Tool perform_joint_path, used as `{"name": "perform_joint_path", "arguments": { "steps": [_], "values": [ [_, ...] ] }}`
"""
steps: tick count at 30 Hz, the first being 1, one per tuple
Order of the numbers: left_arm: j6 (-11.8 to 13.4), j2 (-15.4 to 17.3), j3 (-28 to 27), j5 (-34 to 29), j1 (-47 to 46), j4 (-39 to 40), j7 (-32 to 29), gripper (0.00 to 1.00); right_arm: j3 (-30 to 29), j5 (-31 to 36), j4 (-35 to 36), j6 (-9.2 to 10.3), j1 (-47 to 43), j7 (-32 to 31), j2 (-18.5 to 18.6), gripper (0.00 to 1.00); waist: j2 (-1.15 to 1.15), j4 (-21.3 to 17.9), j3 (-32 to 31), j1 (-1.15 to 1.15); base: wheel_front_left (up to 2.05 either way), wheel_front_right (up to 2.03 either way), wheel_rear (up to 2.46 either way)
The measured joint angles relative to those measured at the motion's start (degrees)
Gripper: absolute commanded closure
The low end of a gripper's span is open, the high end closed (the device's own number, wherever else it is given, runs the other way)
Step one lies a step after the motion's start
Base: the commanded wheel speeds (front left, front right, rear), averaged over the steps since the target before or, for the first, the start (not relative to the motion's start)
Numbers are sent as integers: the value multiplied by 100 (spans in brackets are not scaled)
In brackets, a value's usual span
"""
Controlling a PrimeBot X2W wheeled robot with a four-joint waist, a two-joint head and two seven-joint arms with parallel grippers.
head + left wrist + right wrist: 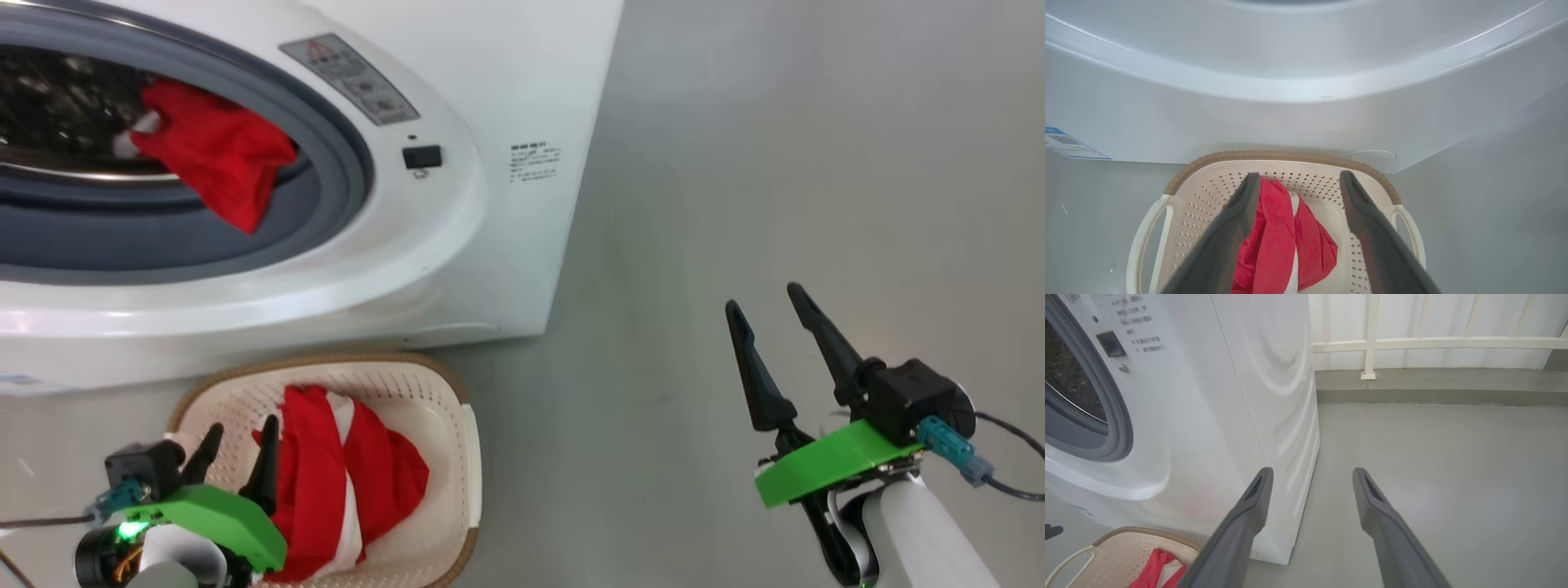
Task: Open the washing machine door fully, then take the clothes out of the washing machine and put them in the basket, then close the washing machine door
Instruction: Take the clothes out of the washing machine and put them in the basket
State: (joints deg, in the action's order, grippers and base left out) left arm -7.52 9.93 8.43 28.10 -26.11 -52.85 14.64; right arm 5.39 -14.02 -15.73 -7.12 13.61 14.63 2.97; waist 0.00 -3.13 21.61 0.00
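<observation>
We found our left gripper (242, 426) at the lower left of the head view, fingers spread apart and empty, just above the basket (461, 457), with the red-and-white clothes (359, 478) lying in it right beside the fingertips. A second red garment (216, 155) hung over the grey gasket (326, 204) of the washing machine (490, 98) at the upper left, well apart from both grippers. Our right gripper (763, 298), fingers also apart and empty, hovered over the floor (735, 163) at the lower right.

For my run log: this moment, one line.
left gripper open over basket; right gripper open; clothes part in basket, part in washing machine
</observation>
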Motion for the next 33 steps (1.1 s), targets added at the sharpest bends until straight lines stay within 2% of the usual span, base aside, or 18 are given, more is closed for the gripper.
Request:
{"name": "perform_joint_path", "arguments": {
  "steps": [16,24,33],
  "values": [
    [0,-149,-603,-714,978,1451,1,0,-86,52,-77,0,-593,0,-3,0,0,161,-1031,0,0,0,0],
    [0,-211,-881,-1006,1441,2477,1,0,-164,151,-5,0,-874,0,-7,0,0,210,-1328,0,0,0,0],
    [0,-245,-1085,-1151,1930,3200,1,0,-275,168,109,0,-1129,0,-12,0,0,228,-1519,0,0,0,0]
  ]
}}
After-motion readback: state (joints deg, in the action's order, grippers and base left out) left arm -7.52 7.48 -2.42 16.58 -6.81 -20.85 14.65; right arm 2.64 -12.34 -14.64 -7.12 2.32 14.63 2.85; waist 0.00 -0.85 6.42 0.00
